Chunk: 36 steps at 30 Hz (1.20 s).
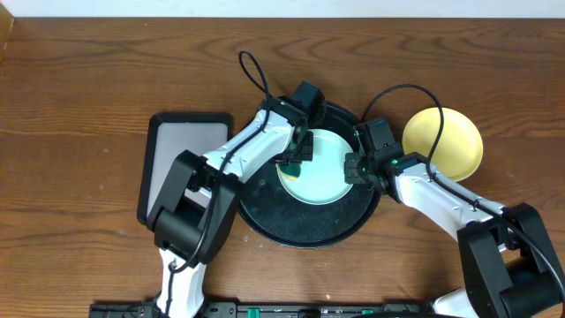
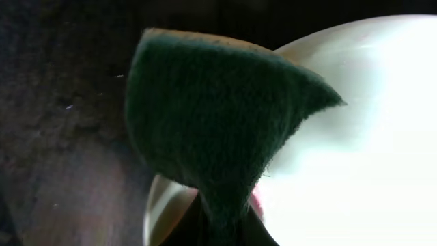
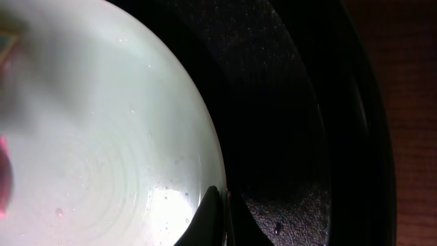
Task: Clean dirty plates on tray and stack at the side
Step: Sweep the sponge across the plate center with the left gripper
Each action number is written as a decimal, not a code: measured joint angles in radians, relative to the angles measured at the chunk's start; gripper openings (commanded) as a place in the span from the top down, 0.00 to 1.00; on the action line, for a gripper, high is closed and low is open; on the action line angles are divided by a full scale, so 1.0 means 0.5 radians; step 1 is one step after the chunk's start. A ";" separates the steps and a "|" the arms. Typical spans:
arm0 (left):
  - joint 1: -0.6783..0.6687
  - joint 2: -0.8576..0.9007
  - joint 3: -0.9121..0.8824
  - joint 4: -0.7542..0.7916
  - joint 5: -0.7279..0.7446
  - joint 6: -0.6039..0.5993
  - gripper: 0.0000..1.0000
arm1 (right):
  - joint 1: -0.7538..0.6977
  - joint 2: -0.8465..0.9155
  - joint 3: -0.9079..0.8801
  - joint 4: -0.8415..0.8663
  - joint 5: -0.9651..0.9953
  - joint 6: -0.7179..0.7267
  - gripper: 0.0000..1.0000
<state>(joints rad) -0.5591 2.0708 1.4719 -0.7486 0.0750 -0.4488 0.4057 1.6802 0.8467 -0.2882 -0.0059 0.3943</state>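
Holding a dark green sponge (image 2: 218, 123) at the 9 o'clock edge of the mint plate (image 1: 328, 172), the left fingers (image 1: 298, 155) are clamped fully onto the sponge; right fingers (image 3: 217, 215) pinched closed on that plate's 3 o'clock rim; plate lies in the black round tray (image 1: 296, 221), toward its 1 o'clock; pink smear (image 2: 256, 201) beside sponge; yellow plate (image 1: 444, 141) on tabletop (image 1: 88, 88) at tray's 2 o'clock; rectangular tray (image 1: 181, 159) at 9 o'clock.
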 measured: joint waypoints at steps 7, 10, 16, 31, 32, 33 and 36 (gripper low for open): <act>0.056 0.069 0.053 -0.012 0.243 0.047 0.92 | 0.000 0.000 0.000 0.002 0.002 0.000 0.99; 0.079 0.077 0.056 -0.003 0.370 0.100 0.92 | 0.000 0.000 0.000 0.002 0.004 0.000 0.99; 0.096 0.089 0.056 0.012 0.674 0.144 0.92 | -0.019 0.000 -0.002 -0.008 0.078 0.000 0.99; 0.075 -0.563 0.014 0.040 0.860 0.167 0.92 | -0.020 0.000 -0.005 -0.005 0.081 0.000 0.99; 0.075 -0.626 0.016 0.017 0.787 0.168 0.92 | -0.020 0.000 -0.005 -0.005 0.081 0.000 0.99; 0.074 -0.652 0.020 -0.008 0.723 0.168 0.92 | -0.020 0.000 -0.005 -0.005 0.082 0.000 0.99; 0.069 -0.649 0.018 -0.043 0.548 0.168 0.92 | -0.020 0.000 -0.005 -0.005 0.081 -0.001 0.99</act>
<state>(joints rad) -0.5243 1.7466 1.4811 -0.7704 0.3489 -0.3649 0.3958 1.6802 0.8440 -0.2905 0.0345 0.3939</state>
